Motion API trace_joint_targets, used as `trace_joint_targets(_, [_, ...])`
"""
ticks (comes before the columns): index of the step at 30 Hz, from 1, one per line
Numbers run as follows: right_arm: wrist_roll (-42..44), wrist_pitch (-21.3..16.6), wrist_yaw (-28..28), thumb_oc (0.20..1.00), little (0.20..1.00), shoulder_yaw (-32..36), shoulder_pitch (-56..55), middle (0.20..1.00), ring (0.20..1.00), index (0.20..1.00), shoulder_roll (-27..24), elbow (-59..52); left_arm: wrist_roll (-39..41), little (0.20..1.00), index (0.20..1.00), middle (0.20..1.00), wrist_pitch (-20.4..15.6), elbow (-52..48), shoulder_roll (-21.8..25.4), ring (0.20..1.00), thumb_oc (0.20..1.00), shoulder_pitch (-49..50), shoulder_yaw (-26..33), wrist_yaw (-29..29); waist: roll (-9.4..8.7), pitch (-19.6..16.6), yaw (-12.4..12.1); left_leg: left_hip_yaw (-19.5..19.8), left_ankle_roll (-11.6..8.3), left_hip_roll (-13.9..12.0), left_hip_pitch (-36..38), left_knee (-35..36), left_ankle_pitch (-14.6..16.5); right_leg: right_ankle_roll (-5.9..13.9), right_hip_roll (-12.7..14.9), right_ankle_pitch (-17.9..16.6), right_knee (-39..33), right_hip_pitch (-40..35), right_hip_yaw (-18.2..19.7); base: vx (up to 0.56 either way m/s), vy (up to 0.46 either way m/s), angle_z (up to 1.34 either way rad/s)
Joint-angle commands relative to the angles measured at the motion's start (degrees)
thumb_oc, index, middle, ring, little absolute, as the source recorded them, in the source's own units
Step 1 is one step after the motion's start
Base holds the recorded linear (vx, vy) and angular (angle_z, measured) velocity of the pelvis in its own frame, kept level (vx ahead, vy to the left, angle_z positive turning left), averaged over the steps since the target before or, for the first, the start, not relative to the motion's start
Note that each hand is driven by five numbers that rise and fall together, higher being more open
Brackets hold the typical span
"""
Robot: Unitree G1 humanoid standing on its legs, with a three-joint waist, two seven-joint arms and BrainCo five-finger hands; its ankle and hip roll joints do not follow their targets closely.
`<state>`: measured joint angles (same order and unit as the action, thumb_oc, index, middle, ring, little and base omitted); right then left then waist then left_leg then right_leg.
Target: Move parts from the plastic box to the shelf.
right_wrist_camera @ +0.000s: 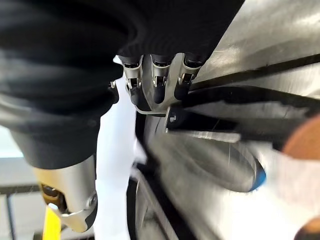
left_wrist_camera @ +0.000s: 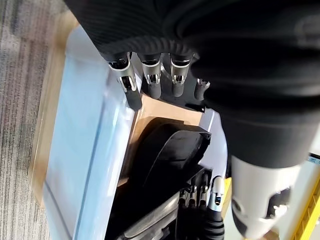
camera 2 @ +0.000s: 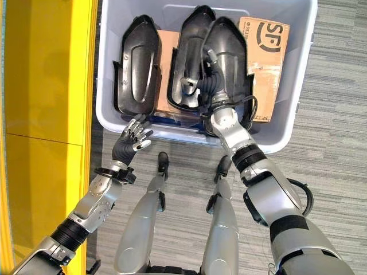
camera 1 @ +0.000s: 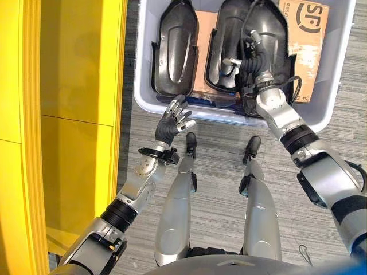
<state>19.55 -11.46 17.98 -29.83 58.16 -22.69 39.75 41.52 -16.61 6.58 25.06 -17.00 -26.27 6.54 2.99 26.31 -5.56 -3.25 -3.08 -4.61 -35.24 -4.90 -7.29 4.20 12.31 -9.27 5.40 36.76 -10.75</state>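
Note:
A grey plastic box (camera 1: 338, 69) on the floor holds three black shell-shaped parts: one on the left (camera 1: 175, 48), one in the middle (camera 1: 226, 40) and one on the right (camera 1: 269, 23). My right hand (camera 1: 252, 57) reaches into the box. Its fingers (right_wrist_camera: 155, 85) are spread open over the right black part (right_wrist_camera: 240, 130), and its thumb lies on the middle part's side. My left hand (camera 1: 172, 123) hovers open just outside the box's near rim, with its fingers (left_wrist_camera: 150, 80) straight and pointing at the left part (left_wrist_camera: 170, 155).
The yellow shelf (camera 1: 74, 86) stands along the left, close to the box. Cardboard boxes (camera 1: 307, 34) lie under and beside the parts. Grey carpet lies in front of and to the right of the box.

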Motion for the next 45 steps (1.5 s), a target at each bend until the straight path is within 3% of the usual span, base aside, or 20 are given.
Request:
trace_joint_targets(1, [-2.82,-1.58,-0.77,1.000,1.000,-0.66,0.01,1.000,1.000,1.000,0.04,-1.62,-0.36,1.000,1.000,1.000,-2.16,-5.44,0.76,1.000,1.000,2.35,0.28,-0.31,0.18,-1.81,0.27,0.82,-0.73,-1.22,-1.56,-4.43,4.42,3.85,3.71,4.80,4.02,-1.91,1.33,0.00,0.000,0.00])
trace_joint_targets(11, [-5.81,-1.64,0.17,1.000,1.000,0.81,-2.15,1.000,1.000,1.000,-0.94,-7.29,-0.68,1.000,1.000,1.000,-2.25,-5.57,1.25,1.000,1.000,2.82,1.10,-0.37,-0.58,-1.79,0.48,0.94,-0.79,-1.31,-1.45,-4.35,4.46,3.95,3.72,4.90,3.83,-2.41,1.04,0.00,0.000,0.00])
trace_joint_targets(21, [-11.14,-4.34,4.93,1.000,1.000,8.81,-8.58,1.000,1.000,1.000,-5.26,-27.53,-1.82,1.000,1.000,1.000,-2.14,-5.23,0.48,1.000,1.000,3.31,2.78,0.78,-1.79,-1.77,2.58,0.46,-0.93,-1.68,-0.70,-4.31,4.77,4.15,3.37,4.86,3.80,-2.60,1.53,0.00,0.000,0.00])
trace_joint_targets(28, [-11.46,-6.90,5.70,1.000,1.000,12.29,-14.47,1.000,1.000,1.000,-3.90,-36.92,-2.39,1.000,1.000,1.000,-2.04,-5.53,0.30,1.000,1.000,3.83,3.26,1.71,-2.26,-1.99,3.71,0.08,-1.11,-1.88,-0.14,-4.12,4.82,4.20,3.23,4.91,3.85,-2.73,1.80,0.00,-0.001,-0.01])
trace_joint_targets(31, [-12.54,-6.96,6.23,1.000,1.000,12.67,-15.70,1.000,1.000,1.000,-3.78,-37.81,-2.56,1.000,1.000,1.000,-2.09,-5.56,0.28,1.000,1.000,4.09,3.36,1.83,-2.30,-2.04,3.94,0.07,-1.15,-1.94,-0.16,-4.15,4.81,4.23,3.19,4.89,3.83,-2.69,1.83,0.00,0.000,0.00])
trace_joint_targets(34, [-20.65,-5.46,9.35,1.000,1.000,13.17,-17.93,1.000,1.000,1.000,-5.12,-38.50,-3.34,1.000,1.000,1.000,-2.53,-5.94,0.22,1.000,1.000,4.68,3.92,2.19,-2.43,-2.00,4.42,0.11,-1.20,-1.99,-0.19,-4.17,4.85,4.33,3.05,4.87,3.86,-2.65,1.85,0.00,0.000,0.00])
trace_joint_targets(37, [-22.54,-4.55,10.41,1.000,1.000,13.07,-18.36,1.000,1.000,1.000,-5.02,-37.48,-3.64,1.000,1.000,1.000,-2.67,-6.02,0.13,1.000,1.000,4.82,3.90,2.40,-2.44,-1.99,4.46,0.06,-1.17,-2.02,-0.23,-4.12,4.81,4.31,3.02,4.90,3.74,-2.64,1.82,0.00,0.000,0.00])
trace_joint_targets(45, [-21.21,-4.88,12.74,1.000,1.000,15.36,-22.15,1.000,1.000,1.000,-2.68,-34.64,-3.87,1.000,1.000,1.000,-2.94,-5.71,-0.46,1.000,1.000,4.99,3.96,3.31,-2.58,-1.81,4.86,0.02,-1.09,-2.13,-0.54,-4.14,4.76,4.37,3.00,4.89,3.83,-2.43,1.67,0.00,0.000,0.00])
